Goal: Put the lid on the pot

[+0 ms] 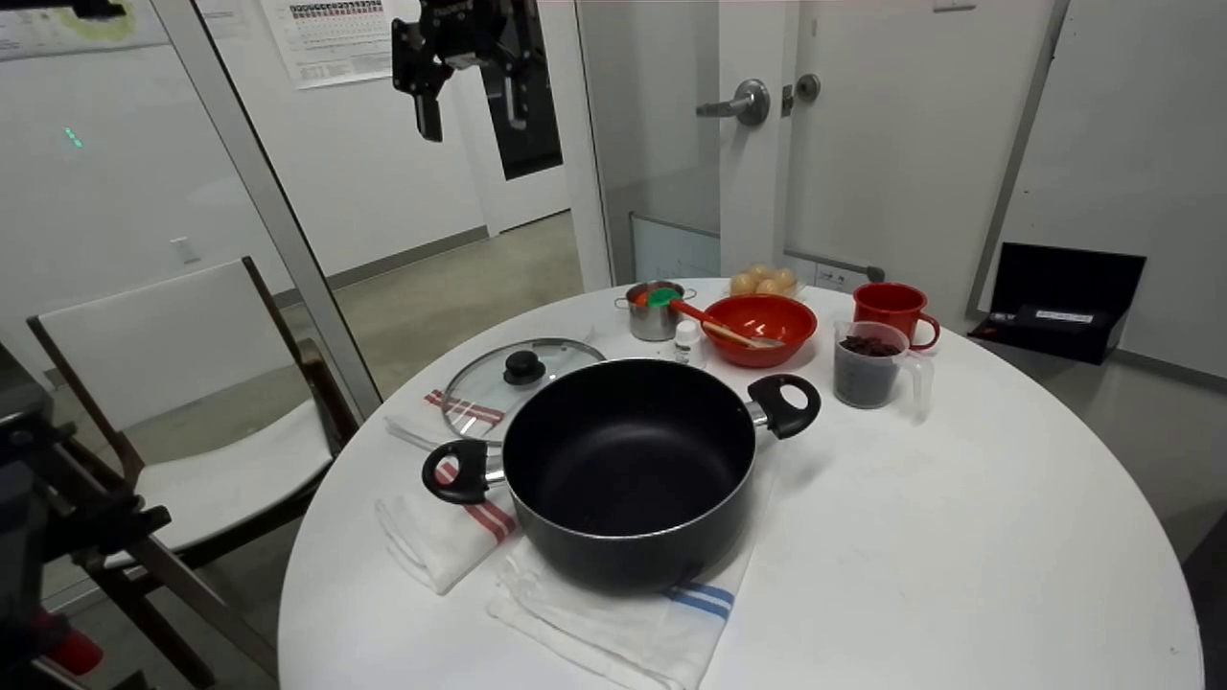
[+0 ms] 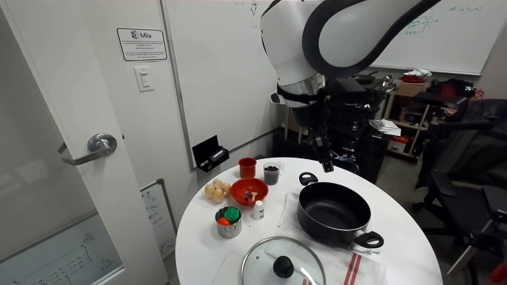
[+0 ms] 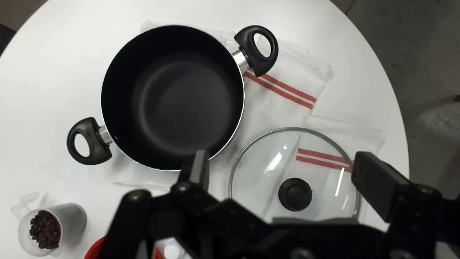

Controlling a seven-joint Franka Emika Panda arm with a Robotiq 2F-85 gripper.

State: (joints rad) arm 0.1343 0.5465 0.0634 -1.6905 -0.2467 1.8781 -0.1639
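Note:
The lid is clear glass with a metal rim and black knob (image 1: 523,368). It lies knob up on the white table beside the pot, partly over a red-striped cloth. The lid also shows in an exterior view (image 2: 283,266) and in the wrist view (image 3: 295,194). The black pot (image 1: 623,561) stands uncovered on folded cloths; its inside looks empty. The pot also shows in an exterior view (image 2: 332,215) and in the wrist view (image 3: 172,100). My gripper (image 1: 473,113) is open and empty, high above the table. In the wrist view its fingers (image 3: 284,165) appear on either side of the lid's knob.
A red bowl (image 1: 791,326) with utensils, a small steel pot (image 1: 654,324), a white bottle (image 1: 687,342), a measuring cup (image 1: 866,383), a red mug (image 1: 891,309) and round tan items (image 1: 762,282) stand near the pot. A chair (image 1: 220,450) stands beside the table.

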